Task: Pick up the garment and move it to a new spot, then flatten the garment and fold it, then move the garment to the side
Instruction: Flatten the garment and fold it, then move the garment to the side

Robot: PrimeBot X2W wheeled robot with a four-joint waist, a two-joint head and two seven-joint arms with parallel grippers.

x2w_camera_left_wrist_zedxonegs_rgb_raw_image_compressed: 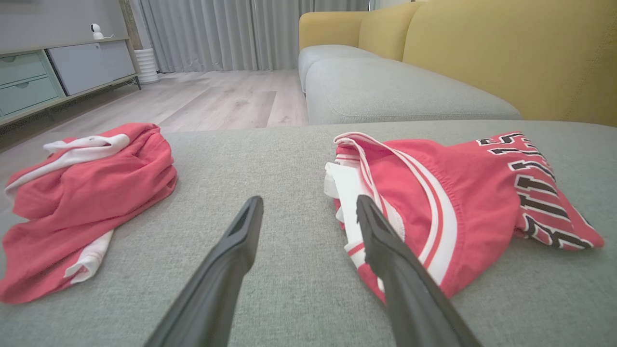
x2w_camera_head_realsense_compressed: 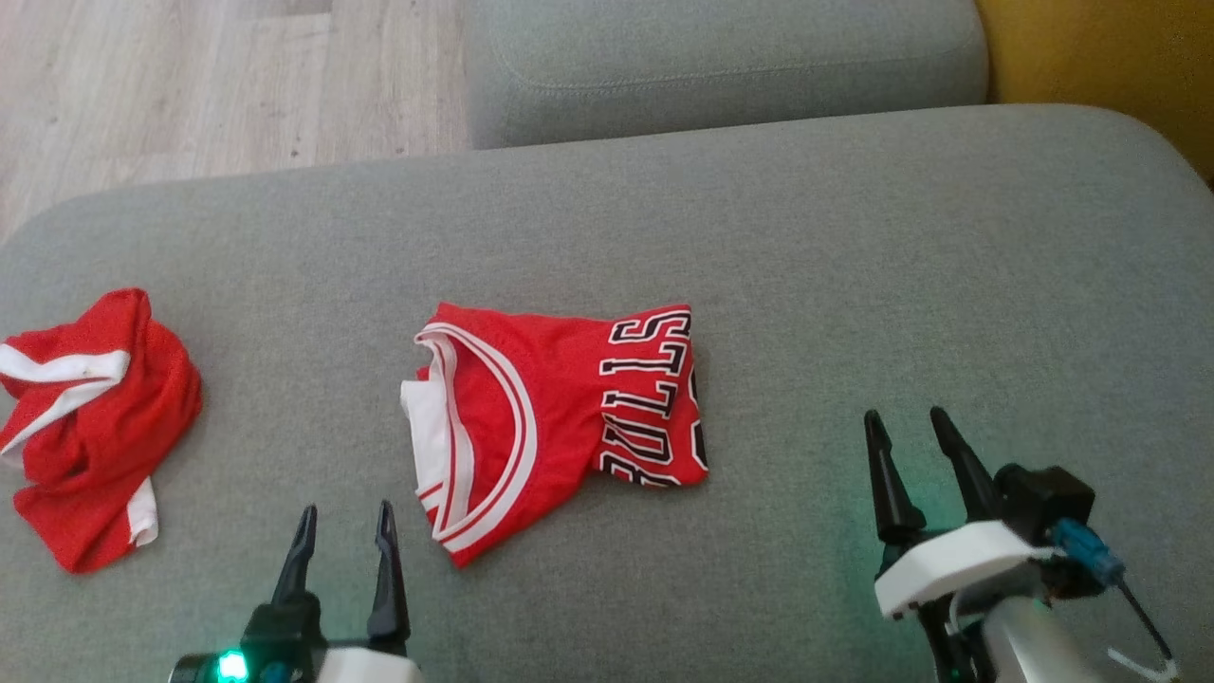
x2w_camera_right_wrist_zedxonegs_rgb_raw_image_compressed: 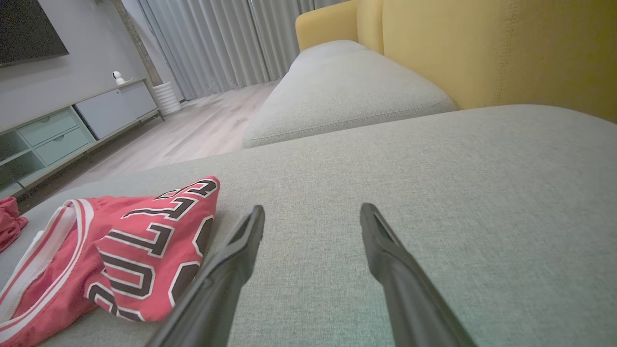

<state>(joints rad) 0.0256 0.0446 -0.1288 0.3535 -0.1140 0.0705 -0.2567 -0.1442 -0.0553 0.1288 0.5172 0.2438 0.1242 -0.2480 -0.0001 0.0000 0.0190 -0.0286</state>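
- Two grey seat cushions: the near cushion (x2w_camera_head_realsense_compressed: 854,237) carries everything, and a second cushion (x2w_camera_head_realsense_compressed: 721,57) lies beyond its far edge. Pale wood floor (x2w_camera_head_realsense_compressed: 190,85) shows past the far left corner, a yellow backrest (x2w_camera_head_realsense_compressed: 1091,47) at the far right.
- Crumpled red garment (x2w_camera_head_realsense_compressed: 95,427) at the left edge; folded jersey (x2w_camera_head_realsense_compressed: 550,408) mid-cushion.
- Left gripper (x2w_camera_head_realsense_compressed: 346,512): fingers apart, holding nothing, just beside the jersey's collar.
- Right gripper (x2w_camera_head_realsense_compressed: 905,417): fingers apart, holding nothing, over bare cushion right of the jersey.
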